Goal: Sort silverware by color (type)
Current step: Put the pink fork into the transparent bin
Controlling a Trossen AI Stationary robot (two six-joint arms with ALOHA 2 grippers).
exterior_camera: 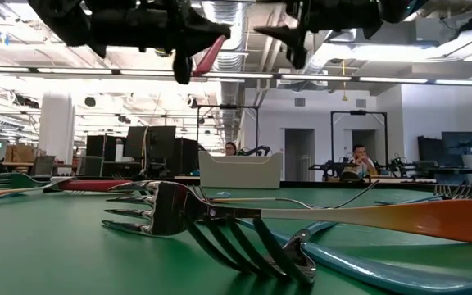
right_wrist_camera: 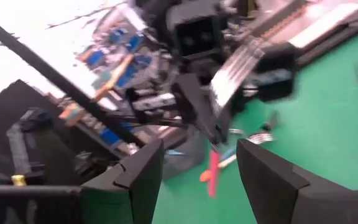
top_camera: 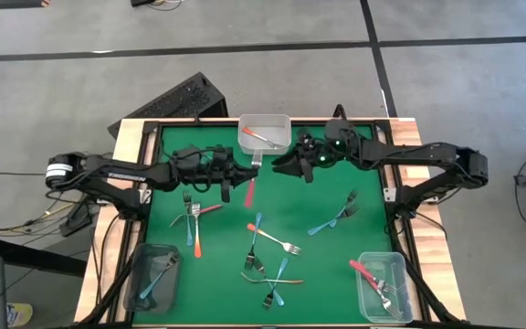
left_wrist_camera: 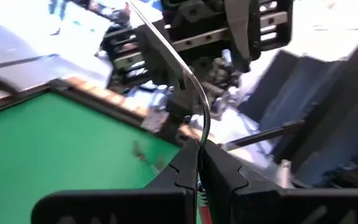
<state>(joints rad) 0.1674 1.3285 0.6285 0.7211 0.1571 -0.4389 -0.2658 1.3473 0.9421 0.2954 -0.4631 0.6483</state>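
Clamped on a red fork, the left gripper hangs just below the bin at twelve o'clock; the right gripper, jaws apart and empty, faces it from the three o'clock side. Judged step: a mid-air carry or handover, so the next move calls for passing the fork to the right gripper. Other forks lie scattered on the green bench; an open workshop shows behind.

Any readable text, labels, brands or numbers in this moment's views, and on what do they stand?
None can be read.
Left arm: light lettering on its link in the high view, too small to make out.
Forks, bins, green mat: no markings visible.
Room behind the table in the low view: no legible signs.
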